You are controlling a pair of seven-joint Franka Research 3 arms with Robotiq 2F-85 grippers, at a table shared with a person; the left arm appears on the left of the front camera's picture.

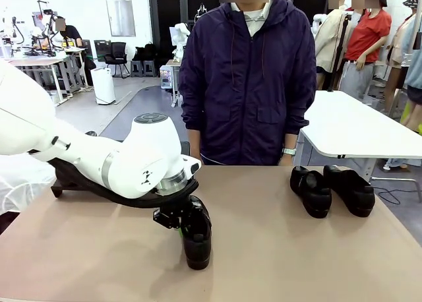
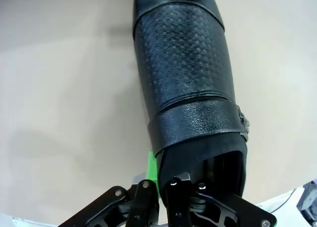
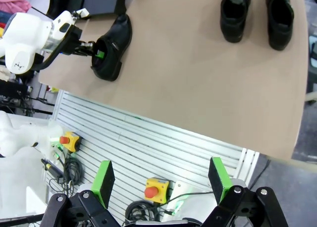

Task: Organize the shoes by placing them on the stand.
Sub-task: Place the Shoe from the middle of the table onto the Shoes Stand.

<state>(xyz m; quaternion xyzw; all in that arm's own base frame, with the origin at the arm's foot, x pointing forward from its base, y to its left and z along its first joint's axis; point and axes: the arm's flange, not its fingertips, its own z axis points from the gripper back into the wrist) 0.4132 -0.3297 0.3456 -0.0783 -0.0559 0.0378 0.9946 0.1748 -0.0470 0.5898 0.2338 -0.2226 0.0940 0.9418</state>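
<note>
Left gripper [image 1: 177,224] pinching heel-end rim of shoe [image 1: 197,241], one finger inside the opening; shoe lies on table [image 1: 277,249]; right gripper [image 3: 161,176] spread, well apart from that shoe.

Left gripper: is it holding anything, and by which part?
The left gripper is shut on a black glossy leather slip-on shoe, pinching the rim of its opening.
</note>
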